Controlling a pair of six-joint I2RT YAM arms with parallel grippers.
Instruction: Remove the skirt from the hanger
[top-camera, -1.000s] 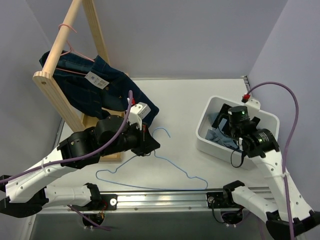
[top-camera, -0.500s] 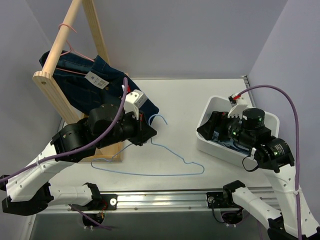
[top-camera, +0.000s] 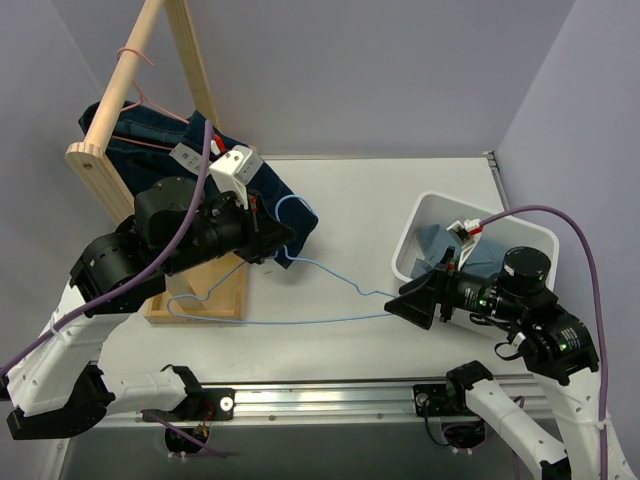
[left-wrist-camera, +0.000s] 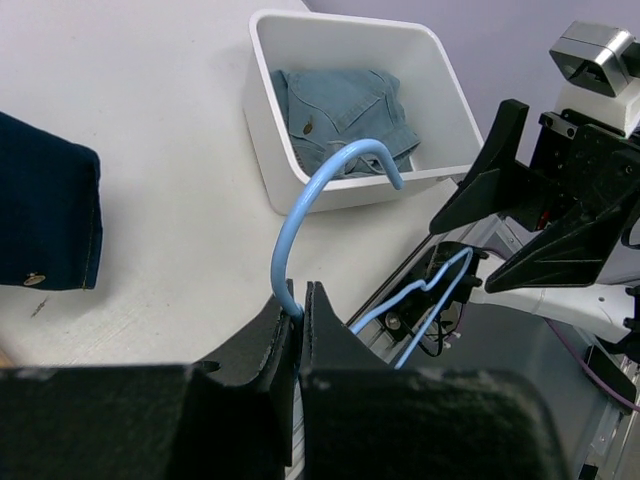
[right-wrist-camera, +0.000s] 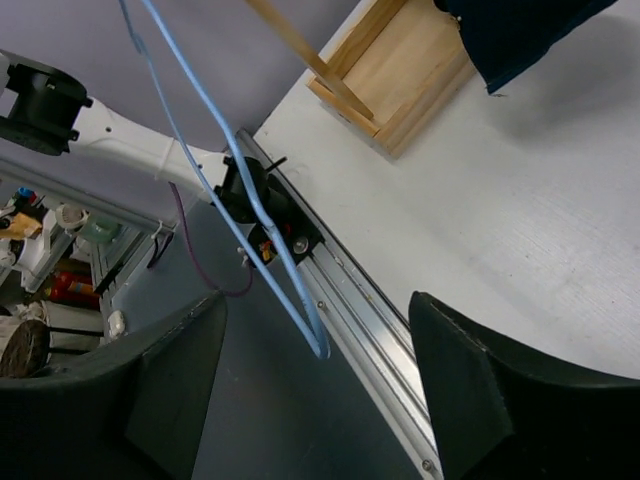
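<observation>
From above, the left end effector (top-camera: 272, 245) was clenched on the thin, pale blue wire hanger (top-camera: 330, 277) just below its hook, and the bare frame stretched across the white bench (top-camera: 380, 200) toward the right end effector (top-camera: 408, 305), whose black jaws stood apart around the frame's far corner. The skirt (top-camera: 432, 240), soft faded denim, lay folded in the white rounded-corner plastic bin (top-camera: 405, 268) on the right, off the hanger. On the left a dark denim garment (top-camera: 135, 170) draped from a pink hanger (top-camera: 150, 105) on the pale wooden rack (top-camera: 105, 185); its white tag (top-camera: 185, 155) carried print too small to read. The left wrist view showed the two dark fingers pressed together on the smooth wire where the hook began. Beyond them sat the bin with the skirt inside, a small button (left-wrist-camera: 308, 125) on its cloth. A corner of the dark denim with a metal stud (left-wrist-camera: 35, 279) hung above the matte bench. In the right wrist view, the broad black fingers (right-wrist-camera: 170, 380) were spread wide with the hanger's rounded corner between them, touching neither. Past them were a grooved metal rail (right-wrist-camera: 360, 300), the rack's wooden base and a dark denim edge.
</observation>
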